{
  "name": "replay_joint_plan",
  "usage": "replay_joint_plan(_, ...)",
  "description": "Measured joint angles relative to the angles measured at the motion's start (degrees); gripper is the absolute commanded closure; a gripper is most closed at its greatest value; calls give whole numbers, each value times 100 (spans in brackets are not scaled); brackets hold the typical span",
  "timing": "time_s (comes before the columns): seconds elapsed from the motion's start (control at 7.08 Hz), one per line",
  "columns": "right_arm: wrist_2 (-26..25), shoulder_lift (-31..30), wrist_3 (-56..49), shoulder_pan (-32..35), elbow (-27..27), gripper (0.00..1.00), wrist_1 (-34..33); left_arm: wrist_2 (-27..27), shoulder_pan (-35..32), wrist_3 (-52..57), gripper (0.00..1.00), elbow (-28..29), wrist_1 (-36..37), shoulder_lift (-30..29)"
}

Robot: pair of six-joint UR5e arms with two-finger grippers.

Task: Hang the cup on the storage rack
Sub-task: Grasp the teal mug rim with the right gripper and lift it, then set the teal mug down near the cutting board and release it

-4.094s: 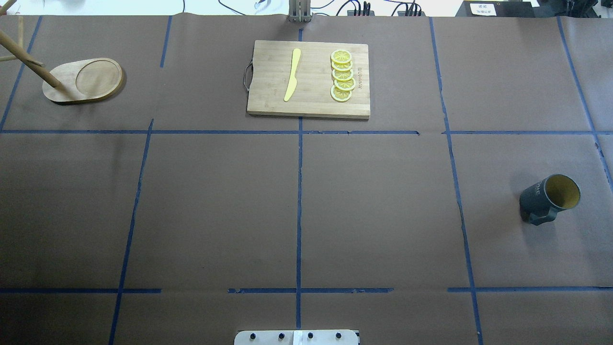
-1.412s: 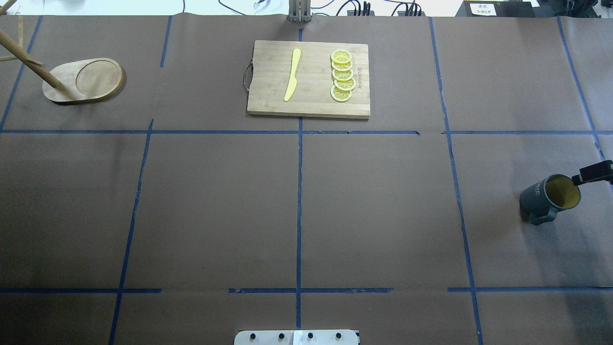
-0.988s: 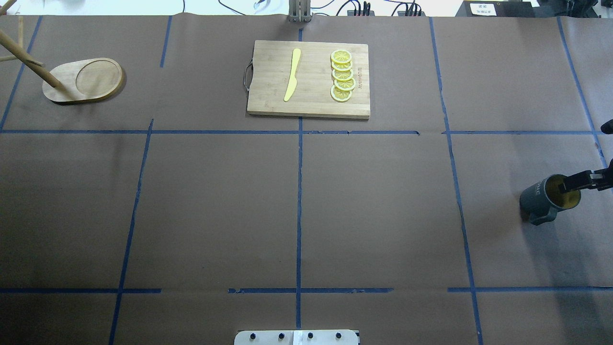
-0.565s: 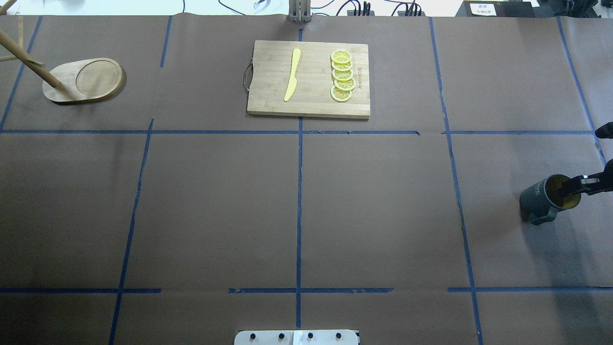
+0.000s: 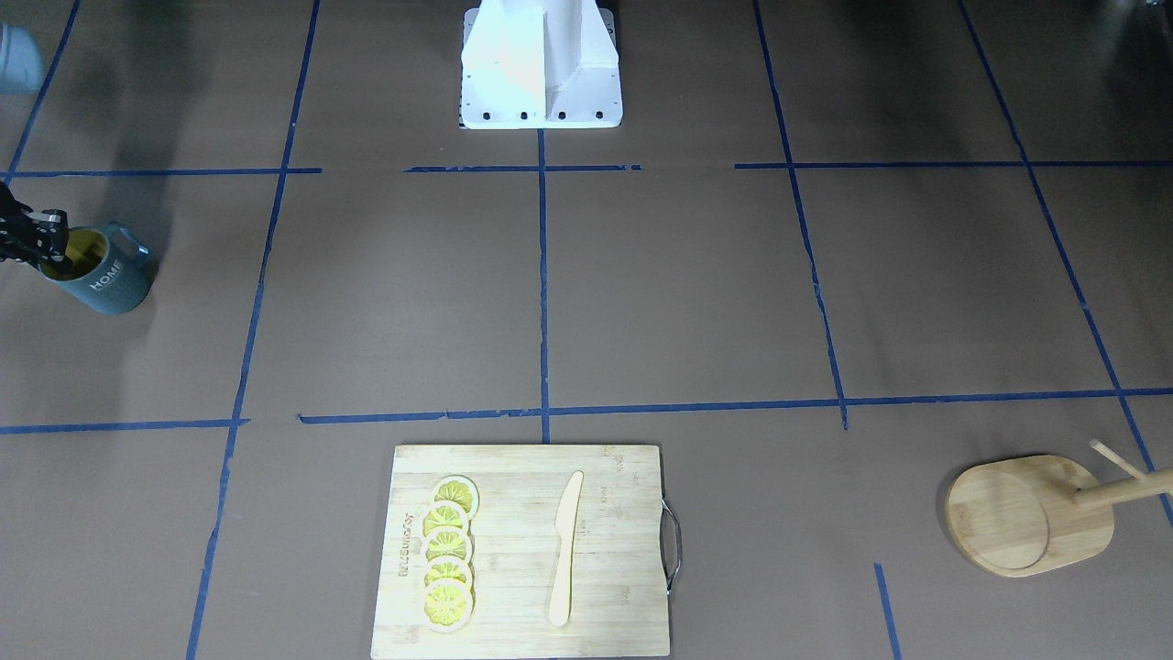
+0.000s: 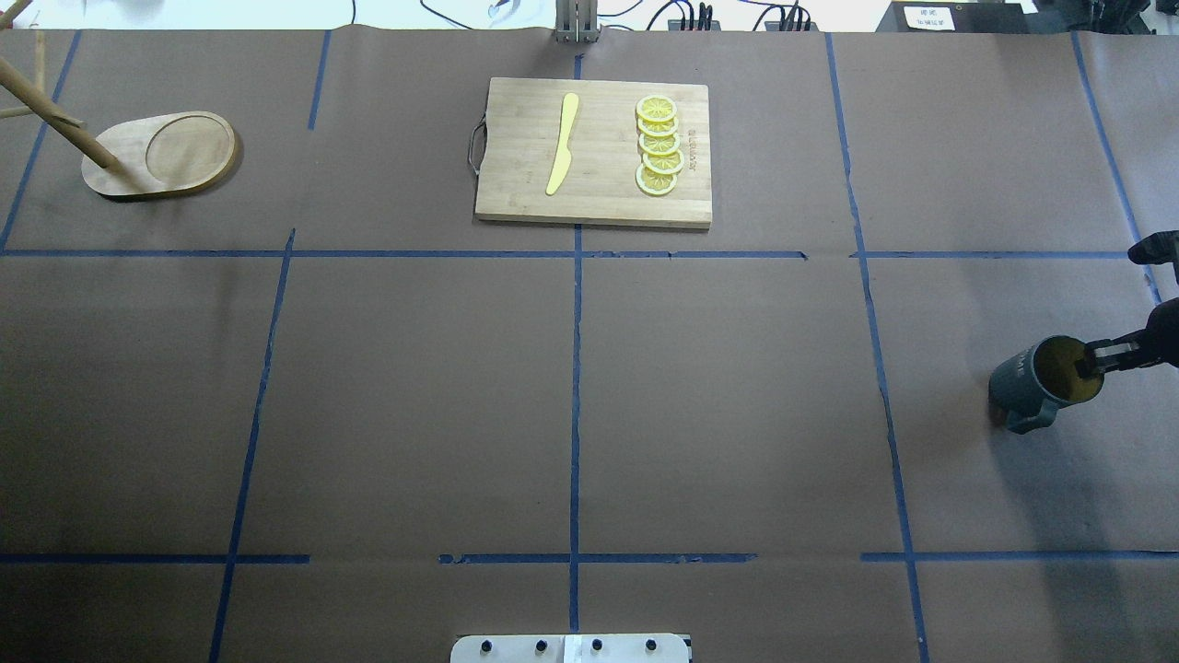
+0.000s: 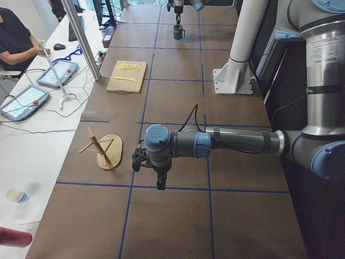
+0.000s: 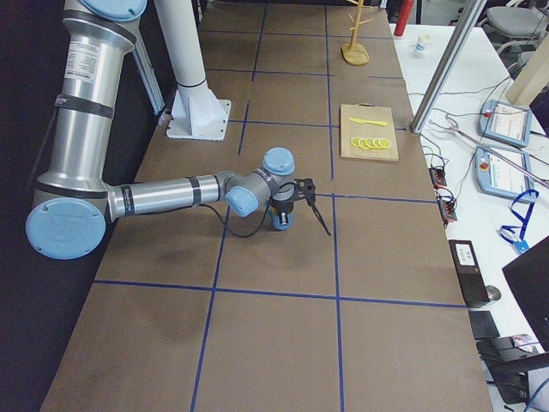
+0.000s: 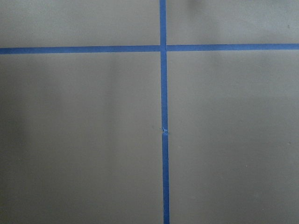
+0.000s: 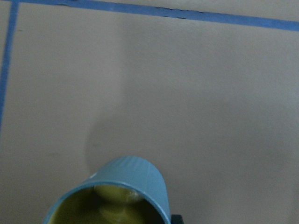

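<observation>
The cup (image 6: pixel 1027 382), a dark grey-teal mug with a yellow interior and "HOME" lettering, stands at the table's right side; it also shows in the front-facing view (image 5: pixel 103 280). My right gripper (image 6: pixel 1114 304) is closed on the cup's rim. One finger (image 6: pixel 1101 354) reaches down inside the cup's rim and the other presses against the outside of the same wall. The storage rack (image 6: pixel 166 152) stands at the far left with nothing on its pegs. My left gripper (image 7: pixel 151 175) hangs over bare table, far from both; I cannot tell whether it is open or shut.
A bamboo cutting board (image 6: pixel 516 193) with a yellow knife (image 6: pixel 562 143) and several lemon slices (image 6: pixel 659 147) lies at the far middle. The robot's white base (image 5: pixel 541 64) is at the near edge. Blue tape lines cross the brown table.
My right gripper came in from the right and put one finger down into the cup. The cup has shifted slightly to the left.
</observation>
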Motion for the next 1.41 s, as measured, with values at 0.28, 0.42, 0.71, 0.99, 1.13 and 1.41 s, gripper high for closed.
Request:
replay_joint_plan(0.28,-63,1748,815,-600,309,100,-1700,-2,0,15,0,-9,-4,-2)
replay_joint_plan(0.42,-241,2809,1650,-1035,174,100,-2537,-3,1,21,0,-10,-5,-6)
replay_joint_plan(0.71,-605,4497,3229,-1601,-777,100,-3179,-4,8,28,0,-11,-28,-21)
replay_joint_plan(0.99,-1007,5425,4086,-1959,-1900,99,-2917,2,8,28,0,-16,-153,-20)
replay_joint_plan(1.13,-1119,5570,4393,-2059,-2362,98,-2372,4,9,24,0,-25,-188,-16)
replay_joint_plan(1.41,-1166,5637,4693,-2147,-2760,76,-1856,4,9,21,0,-36,-205,-11)
